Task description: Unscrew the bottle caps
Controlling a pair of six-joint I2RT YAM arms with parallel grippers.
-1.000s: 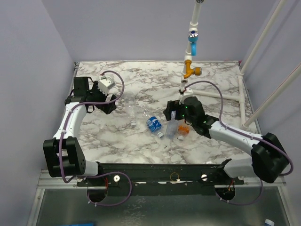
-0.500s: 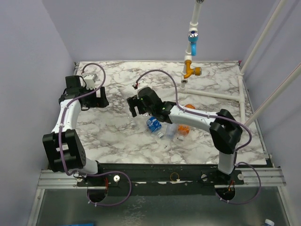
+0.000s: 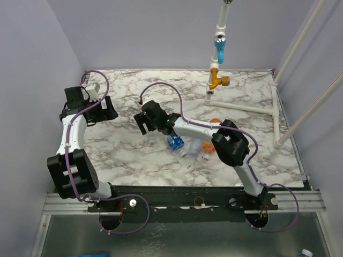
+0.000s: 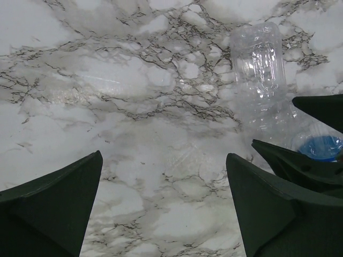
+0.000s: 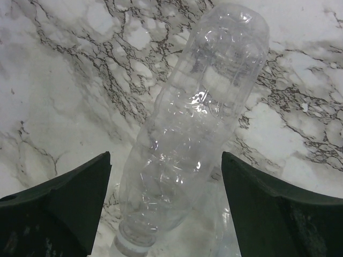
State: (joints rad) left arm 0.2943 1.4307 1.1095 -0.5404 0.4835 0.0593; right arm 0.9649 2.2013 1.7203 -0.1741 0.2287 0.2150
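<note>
A clear unlabelled bottle (image 5: 193, 134) lies on the marble, its white cap (image 5: 130, 247) toward the wrist camera. My right gripper (image 5: 166, 187) is open, a finger on each side of the bottle with a gap on both sides. From above, the right gripper (image 3: 143, 123) covers that bottle; only its cap (image 3: 153, 142) shows. The blue-labelled bottle (image 3: 175, 141), a slim bottle (image 3: 195, 145) and an orange one (image 3: 209, 148) lie just right of it. My left gripper (image 3: 107, 111) is open over bare marble (image 4: 161, 160), left of the clear bottle (image 4: 257, 69).
A white pipe with blue and orange fittings (image 3: 217, 80) stands at the back. White tubes (image 3: 252, 108) run along the right side. The right gripper's dark fingers (image 4: 316, 107) reach into the left wrist view at the right edge.
My right arm has swung left from the bottle cluster to over the clear bottle, and its jaws have narrowed a little. My left arm has drawn back to the left.
</note>
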